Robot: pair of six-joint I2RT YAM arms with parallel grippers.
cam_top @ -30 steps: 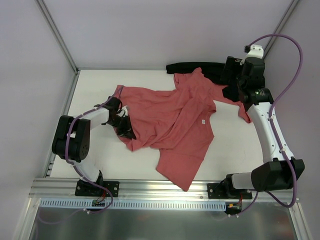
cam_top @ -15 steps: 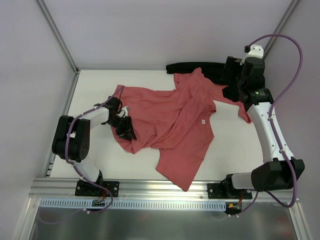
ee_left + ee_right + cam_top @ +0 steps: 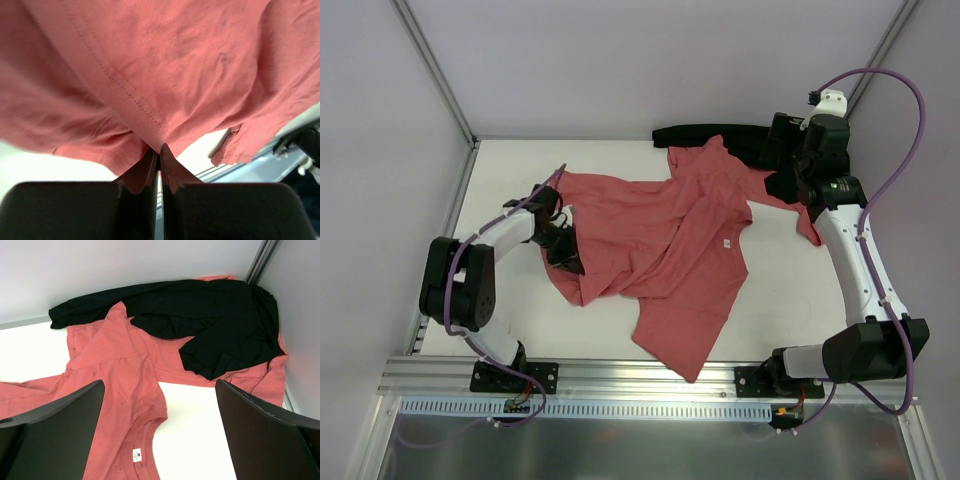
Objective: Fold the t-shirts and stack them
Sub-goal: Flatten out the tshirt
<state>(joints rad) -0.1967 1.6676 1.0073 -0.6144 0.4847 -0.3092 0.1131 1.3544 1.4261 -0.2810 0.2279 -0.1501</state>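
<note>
Left hand (image 3: 160,150) is pinched shut on a hem of the shirt (image 3: 670,250), sprawled rumpled across the counter (image 3: 790,290), right hand (image 3: 157,390) held spread near its far sleeve; soft, limp, light cloth, judged best gripped at hems and corners.

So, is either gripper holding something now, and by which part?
The left gripper pinches the t-shirt at a stitched hem; the right gripper holds nothing.

Legible text: none. One white neck tag (image 3: 136,454) inside the collar of a salmon-red t-shirt (image 3: 120,365); print too small to read.
</note>
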